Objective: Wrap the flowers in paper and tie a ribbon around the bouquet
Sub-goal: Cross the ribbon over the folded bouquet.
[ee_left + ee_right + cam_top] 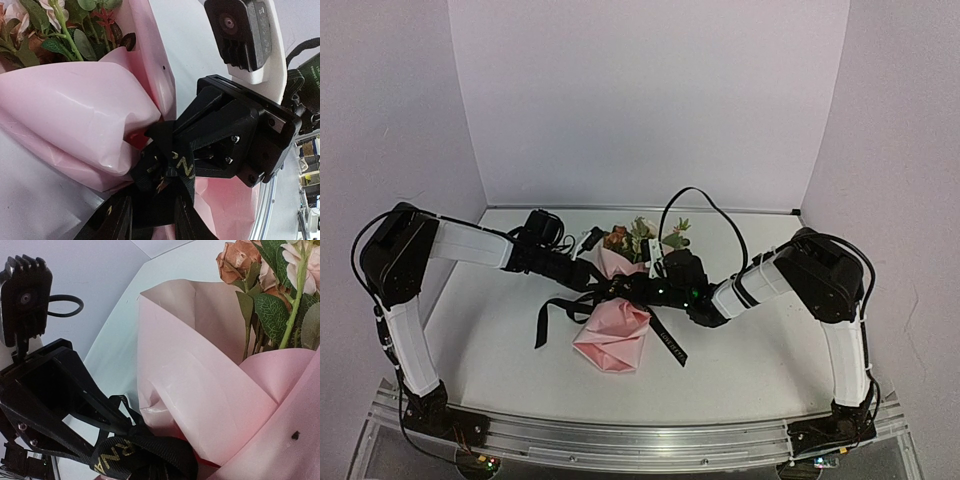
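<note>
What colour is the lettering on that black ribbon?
Gold; the ribbon shows best in the right wrist view.

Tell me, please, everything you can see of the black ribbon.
The ribbon is narrow, black, woven-looking fabric with pale lettering. It is bunched around the pinched waist of the pink paper, below the flowers. The left gripper and right gripper both hold that bunch. From above, loops trail on the table to the left and one flat tail lies to the right.

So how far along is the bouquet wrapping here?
Done: the paper is wrapped around the flowers. In hand: the ribbon is gathered at the neck, both the left gripper and right gripper pinching it there. Left: a finished knot or bow; loose ends trail on the table.
</note>
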Controlling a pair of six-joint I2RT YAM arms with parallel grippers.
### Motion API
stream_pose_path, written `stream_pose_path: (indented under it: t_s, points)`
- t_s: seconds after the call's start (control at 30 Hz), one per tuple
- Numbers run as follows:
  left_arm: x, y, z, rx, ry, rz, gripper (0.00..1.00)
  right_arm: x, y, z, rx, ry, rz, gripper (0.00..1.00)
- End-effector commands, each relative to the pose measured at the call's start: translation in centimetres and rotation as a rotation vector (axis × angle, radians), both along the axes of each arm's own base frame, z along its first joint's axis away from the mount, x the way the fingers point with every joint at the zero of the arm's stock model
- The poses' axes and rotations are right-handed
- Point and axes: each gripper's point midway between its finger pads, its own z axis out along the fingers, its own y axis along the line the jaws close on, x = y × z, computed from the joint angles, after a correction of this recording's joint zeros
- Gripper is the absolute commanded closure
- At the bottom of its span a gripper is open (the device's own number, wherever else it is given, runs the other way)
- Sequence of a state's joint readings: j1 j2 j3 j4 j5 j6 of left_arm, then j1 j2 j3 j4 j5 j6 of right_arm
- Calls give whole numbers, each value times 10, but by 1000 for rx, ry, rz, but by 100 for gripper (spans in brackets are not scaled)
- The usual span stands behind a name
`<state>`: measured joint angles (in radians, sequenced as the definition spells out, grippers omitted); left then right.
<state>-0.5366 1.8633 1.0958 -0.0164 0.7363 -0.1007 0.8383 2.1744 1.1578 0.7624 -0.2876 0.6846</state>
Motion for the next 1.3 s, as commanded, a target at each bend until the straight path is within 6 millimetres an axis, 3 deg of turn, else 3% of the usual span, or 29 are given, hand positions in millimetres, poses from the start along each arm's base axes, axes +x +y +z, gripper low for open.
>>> stream_pose_path:
  t_s: [0.0, 0.4, 0.57, 0.83, 0.93, 1.1, 1.27]
  points:
    - [7, -14, 30, -54, -91, -40, 69, 3, 11, 14, 40, -30, 20, 99]
    - [12, -16, 20, -15, -65, -31, 69, -7, 20, 24, 69, -33, 102, 97]
    - [11, -17, 17, -11, -49, -32, 74, -5, 20, 26, 67, -42, 94, 95]
    - [5, -19, 13, -19, -25, -39, 71, -2, 20, 24, 63, -46, 83, 94]
    - [5, -21, 11, -15, -20, -39, 77, -3, 19, 24, 61, -46, 83, 94]
    - [6, -22, 11, -11, -12, -28, 98, -3, 16, 25, 55, -51, 74, 93]
    - [4, -25, 22, -3, -36, -2, 100, -6, 9, 24, 43, -50, 64, 88]
